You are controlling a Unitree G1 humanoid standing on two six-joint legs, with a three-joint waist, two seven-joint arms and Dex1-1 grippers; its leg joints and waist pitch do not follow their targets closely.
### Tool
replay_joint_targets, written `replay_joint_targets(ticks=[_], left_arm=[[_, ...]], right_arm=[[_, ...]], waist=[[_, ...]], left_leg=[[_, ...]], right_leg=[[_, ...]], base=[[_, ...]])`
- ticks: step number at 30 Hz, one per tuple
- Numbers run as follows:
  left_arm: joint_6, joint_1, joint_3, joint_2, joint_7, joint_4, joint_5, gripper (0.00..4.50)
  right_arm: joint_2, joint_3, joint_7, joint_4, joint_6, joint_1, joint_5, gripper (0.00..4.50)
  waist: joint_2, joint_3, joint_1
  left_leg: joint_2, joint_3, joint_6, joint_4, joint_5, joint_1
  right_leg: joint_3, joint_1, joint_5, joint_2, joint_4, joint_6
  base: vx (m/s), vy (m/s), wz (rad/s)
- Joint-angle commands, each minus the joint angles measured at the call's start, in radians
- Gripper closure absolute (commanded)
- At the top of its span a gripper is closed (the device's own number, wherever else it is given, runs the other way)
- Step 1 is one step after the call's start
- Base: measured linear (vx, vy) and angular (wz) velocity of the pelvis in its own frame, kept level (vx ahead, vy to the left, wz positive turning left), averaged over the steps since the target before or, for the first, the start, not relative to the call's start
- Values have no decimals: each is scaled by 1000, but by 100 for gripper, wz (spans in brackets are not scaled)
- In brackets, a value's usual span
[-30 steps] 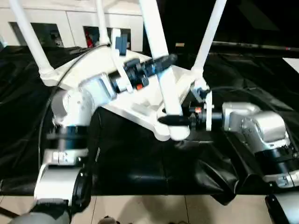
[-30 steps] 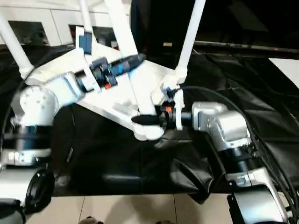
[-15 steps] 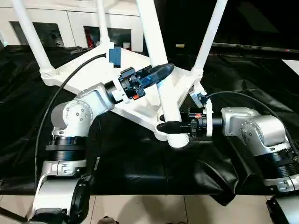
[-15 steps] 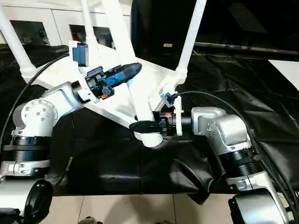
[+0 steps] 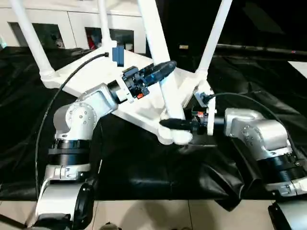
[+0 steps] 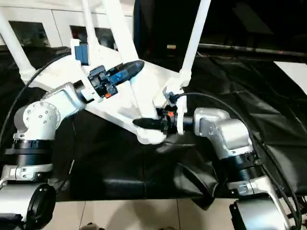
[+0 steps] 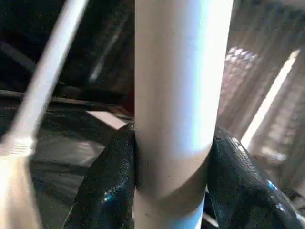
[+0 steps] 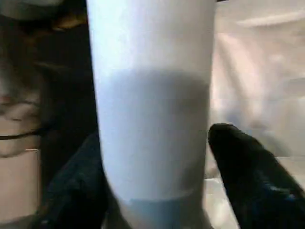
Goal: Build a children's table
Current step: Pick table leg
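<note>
The children's table lies upside down on the black cloth, its white top point(image 5: 144, 112) tilted and all of its legs pointing up. My left gripper point(image 5: 164, 66) is shut on the near leg point(image 5: 156, 38) partway up. In the left wrist view both black fingers point(image 7: 112, 176) press against the tube's sides. Lower down, my right gripper point(image 5: 171, 123) reaches in from the right at the leg's base, just above the corner socket point(image 5: 175, 138). Its fingers point(image 8: 238, 162) stand open on either side of the tube.
Other legs rise at the far left point(image 5: 29, 38), back point(image 5: 103, 21) and right point(image 5: 216, 33). A white cabinet point(image 5: 72, 24) stands behind the black cloth point(image 5: 144, 163). Tiled floor point(image 5: 144, 215) shows at the front edge. Black cables loop from both wrists.
The left fingers have drawn in on the near leg. The right fingers have spread apart at the leg's base. The whole view has shifted a little.
</note>
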Motion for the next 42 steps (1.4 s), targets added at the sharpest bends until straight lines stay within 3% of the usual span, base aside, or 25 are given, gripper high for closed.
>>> replay_joint_targets(ticks=[1,5,11,12,16,17,19,26,27,28,29,31,32,34,39,40,42], left_arm=[[-7,-28,-48,-12,43,-19,44,272],[-4,-37,-72,-15,93,-28,80,272],[-6,-52,-87,-19,108,-31,98,272],[-11,-53,-89,-19,108,-29,104,272],[-29,-56,-93,-14,121,-14,123,272],[-36,-55,-97,-10,125,-9,126,272],[-38,-53,-99,-8,126,-8,131,272],[-39,-50,-95,-9,128,-8,144,272],[-25,-49,-88,-8,119,-11,128,216],[-7,-48,-79,-8,108,-15,105,202],[37,-45,-60,-8,75,-28,48,202],[58,-44,-51,-8,57,-34,20,199],[57,-14,-81,15,-29,-78,-2,178],[52,19,-129,44,-101,-116,3,162],[47,48,-162,61,-142,-138,7,151],[49,44,-156,56,-128,-131,8,181],[53,41,-150,51,-115,-123,8,192]], right_arm=[[14,-26,-87,10,-53,-4,-40,131],[60,-42,-165,9,-57,-16,-50,131],[79,-4,-213,33,-70,-29,-100,131],[83,1,-225,42,-75,-29,-115,159],[88,-2,-253,56,-60,-30,-123,172],[88,-2,-259,56,-55,-28,-123,201],[87,-2,-254,57,-55,-25,-121,208],[81,-13,-150,23,-34,-13,-45,260],[76,-15,-125,10,-23,-8,-25,261],[73,-17,-110,2,-16,-5,-13,262],[66,-23,-77,-13,0,1,16,262],[63,-27,-62,-18,8,3,28,262],[43,-42,4,-41,49,9,83,263],[17,-50,67,-63,84,14,127,263],[-39,-29,159,-88,114,16,156,263],[-45,-26,169,-91,117,17,158,263],[-51,-23,177,-94,121,18,160,263]], waist=[[-3,-82,1],[-4,-83,0],[-3,-83,-2],[-2,-83,-2],[-1,-82,-4],[-1,-83,-3],[0,-83,-2],[-3,-83,-1],[-3,-82,-1],[-2,-82,0],[-2,-83,2],[-3,-83,1],[-3,-84,2],[-2,-83,1],[0,-78,2],[-1,-78,2],[-6,-78,3]], left_leg=[[-8,14,-7,-67,-145,7],[-11,15,-8,-68,-144,7],[-13,15,-8,-68,-146,5],[-13,15,-8,-67,-150,7],[-13,15,-9,-68,-162,8],[-12,14,-11,-68,-161,8],[-12,14,-10,-68,-157,8],[-12,15,0,-67,-164,7],[-12,15,0,-68,-163,7],[-12,15,1,-67,-163,7],[-13,15,5,-67,-164,8],[-13,16,13,-66,-154,6],[-12,15,17,-67,-153,7],[-8,14,23,-68,-157,7],[-8,15,5,-70,-197,11],[-8,15,2,-69,-200,12],[-10,14,-2,-69,-196,7]], right_leg=[[29,73,-229,-31,-66,-156],[30,74,-221,-29,-65,-154],[29,76,-205,-27,-64,-158],[30,75,-210,-28,-65,-156],[30,74,-224,-28,-67,-153],[30,74,-214,-28,-65,-154],[30,74,-200,-27,-64,-158],[30,76,-207,-28,-65,-159],[30,76,-209,-28,-66,-159],[30,76,-208,-28,-66,-161],[30,76,-203,-27,-64,-166],[30,77,-183,-27,-62,-180],[29,77,-178,-27,-62,-189],[29,77,-176,-28,-60,-191],[30,72,-269,-30,-71,-165],[30,72,-275,-29,-71,-162],[29,75,-289,-30,-73,-150]], base=[[0,0,0],[0,0,0],[0,0,0],[0,0,0],[0,0,0],[0,0,0],[0,0,0],[0,0,0],[0,0,0],[0,0,0],[0,0,0],[0,0,0],[0,0,0],[0,0,0],[0,0,0],[0,0,0],[0,0,0]])
